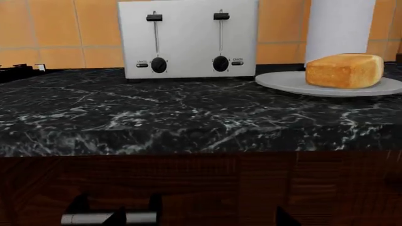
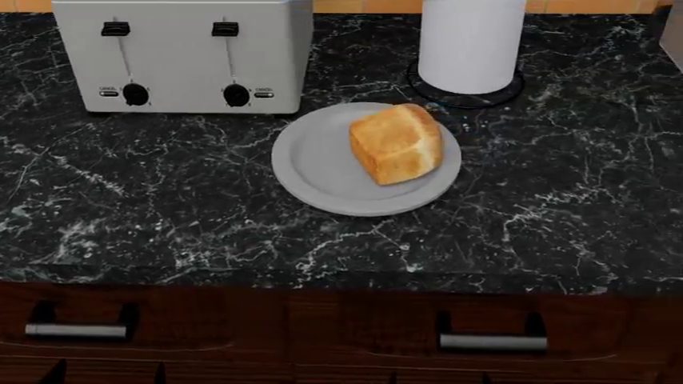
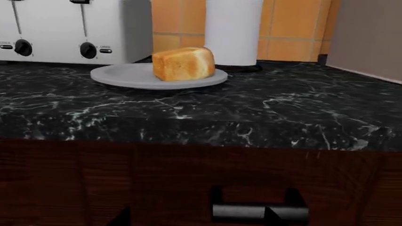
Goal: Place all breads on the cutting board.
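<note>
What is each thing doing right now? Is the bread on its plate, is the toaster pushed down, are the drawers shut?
Bread loaf chunk: lying on the plate, untouched.
Plate: flat on the counter, holding only the loaf.
Toaster: both levers up.
Paper towel roll: upright on its holder.
Drawers: shut.
Pincers: only the tips in view.

Golden loaf chunk (image 2: 396, 145) on grey plate (image 2: 309, 168), toaster (image 2: 181, 54) behind, paper towel roll (image 2: 472, 44), black marble counter (image 2: 565, 200)
</note>
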Controlling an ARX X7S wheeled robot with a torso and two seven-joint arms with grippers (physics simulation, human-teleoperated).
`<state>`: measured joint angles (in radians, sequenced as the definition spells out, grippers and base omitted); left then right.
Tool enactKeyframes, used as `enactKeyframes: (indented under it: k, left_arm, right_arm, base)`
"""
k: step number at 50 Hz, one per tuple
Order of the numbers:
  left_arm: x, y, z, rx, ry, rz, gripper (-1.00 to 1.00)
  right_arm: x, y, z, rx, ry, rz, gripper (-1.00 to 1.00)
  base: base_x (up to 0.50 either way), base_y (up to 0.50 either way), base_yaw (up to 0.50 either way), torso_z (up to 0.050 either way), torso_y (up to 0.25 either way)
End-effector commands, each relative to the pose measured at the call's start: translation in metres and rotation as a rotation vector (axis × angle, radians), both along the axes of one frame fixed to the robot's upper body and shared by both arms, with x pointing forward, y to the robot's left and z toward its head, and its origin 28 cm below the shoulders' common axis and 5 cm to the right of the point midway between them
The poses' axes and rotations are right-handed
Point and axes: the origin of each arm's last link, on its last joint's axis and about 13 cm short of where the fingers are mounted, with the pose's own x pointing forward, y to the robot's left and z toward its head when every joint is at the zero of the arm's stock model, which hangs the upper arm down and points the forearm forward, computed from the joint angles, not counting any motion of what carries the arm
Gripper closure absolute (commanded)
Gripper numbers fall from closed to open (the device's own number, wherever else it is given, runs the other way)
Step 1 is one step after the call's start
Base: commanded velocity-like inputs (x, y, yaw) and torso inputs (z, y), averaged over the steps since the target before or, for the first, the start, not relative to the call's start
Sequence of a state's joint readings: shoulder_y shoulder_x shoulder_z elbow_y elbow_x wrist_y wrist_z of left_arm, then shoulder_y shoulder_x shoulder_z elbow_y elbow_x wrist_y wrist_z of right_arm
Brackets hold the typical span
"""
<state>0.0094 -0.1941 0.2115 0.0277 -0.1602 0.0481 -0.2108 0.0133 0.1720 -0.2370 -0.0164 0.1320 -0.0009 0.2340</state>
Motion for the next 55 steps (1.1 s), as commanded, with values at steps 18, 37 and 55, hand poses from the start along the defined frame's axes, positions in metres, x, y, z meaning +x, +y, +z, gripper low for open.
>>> enactKeyframes:
  k: [18, 37, 55]
  left_arm:
    - [0.0030, -0.0007, -0.0002, -0.001, -0.001, -0.009, -1.00]
    - [0.0042, -0.0007, -0.0006, 0.002, -0.001, -0.003, -1.00]
    - [0.0069, -0.0022, -0.0023, 0.002, 0.002, -0.002, -1.00]
  right_arm:
    - [0.0037, -0.0004, -0.0017, -0.003, -0.003, -0.001, -1.00]
    - [0.0039, -0.0006, -0.0005, 0.000, -0.006, 0.001, -1.00]
    - [0.0062, -0.0021, -0.0019, -0.006, 0.002, 0.003, -1.00]
  base:
    - [0.00, -0.31, 0.00, 0.000, 0.000]
    - [0.00, -0.33, 0.00, 0.000, 0.000]
    - [0.00, -0.36, 0.00, 0.000, 0.000]
